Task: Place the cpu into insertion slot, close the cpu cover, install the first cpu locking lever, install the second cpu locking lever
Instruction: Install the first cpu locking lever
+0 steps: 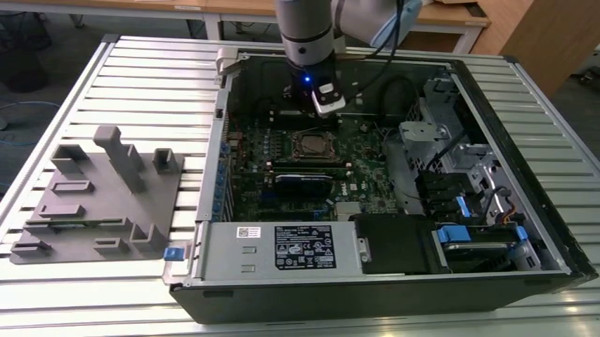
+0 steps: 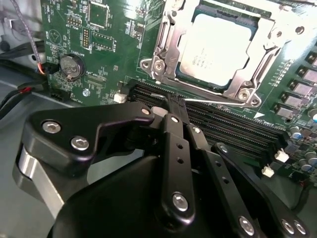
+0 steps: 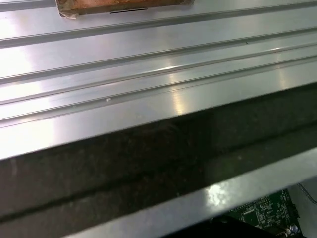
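Note:
In the second wrist view the cpu (image 2: 213, 47) lies flat in the insertion slot, its dull silver top showing through the window of the cpu cover (image 2: 166, 47), which is folded down around it. A thin silver locking lever (image 2: 218, 104) runs along the cover's near side. My gripper (image 2: 172, 102) is shut, and its black fingertips meet right at that lever's end; I cannot tell whether they touch it. In the exterior view the gripper (image 1: 319, 110) hangs inside the open computer case, just behind the insertion slot (image 1: 312, 145).
Long black memory slots (image 2: 233, 131) lie between my fingers and the socket, with a coin battery (image 2: 72, 66) to one side. A grey fixture block (image 1: 94, 196) stands on the ribbed table at the exterior view's left. Power supply (image 1: 281, 246), drive bays (image 1: 468, 196) and case walls (image 3: 148, 163) enclose the board.

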`<state>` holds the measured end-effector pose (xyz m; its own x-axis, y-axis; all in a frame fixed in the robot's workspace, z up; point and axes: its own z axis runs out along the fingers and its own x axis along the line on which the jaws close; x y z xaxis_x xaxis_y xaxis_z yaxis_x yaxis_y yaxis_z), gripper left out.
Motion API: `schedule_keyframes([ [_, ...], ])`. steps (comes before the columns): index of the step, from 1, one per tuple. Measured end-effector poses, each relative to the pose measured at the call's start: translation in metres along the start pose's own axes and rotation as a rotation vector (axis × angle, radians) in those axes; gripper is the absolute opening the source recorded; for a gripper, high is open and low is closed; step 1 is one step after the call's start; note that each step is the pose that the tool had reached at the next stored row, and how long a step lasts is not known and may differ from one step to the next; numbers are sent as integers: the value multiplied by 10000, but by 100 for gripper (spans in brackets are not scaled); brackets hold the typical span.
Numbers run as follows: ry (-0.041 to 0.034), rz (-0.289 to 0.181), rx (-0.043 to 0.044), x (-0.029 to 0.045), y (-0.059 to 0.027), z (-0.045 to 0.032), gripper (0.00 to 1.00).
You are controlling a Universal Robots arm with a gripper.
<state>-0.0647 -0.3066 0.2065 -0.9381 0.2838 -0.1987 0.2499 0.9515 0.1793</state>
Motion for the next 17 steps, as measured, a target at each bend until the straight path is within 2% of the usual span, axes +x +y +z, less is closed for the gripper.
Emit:
schedule_keyframes([
  [3, -42, 29, -178, 13, -13, -3, 11],
  [5, -72, 40, -262, 24, -22, -6, 11],
  [13, -233, 56, -492, 60, -86, -2, 11],
  [17, -341, 81, -715, 75, -114, -1, 11],
])
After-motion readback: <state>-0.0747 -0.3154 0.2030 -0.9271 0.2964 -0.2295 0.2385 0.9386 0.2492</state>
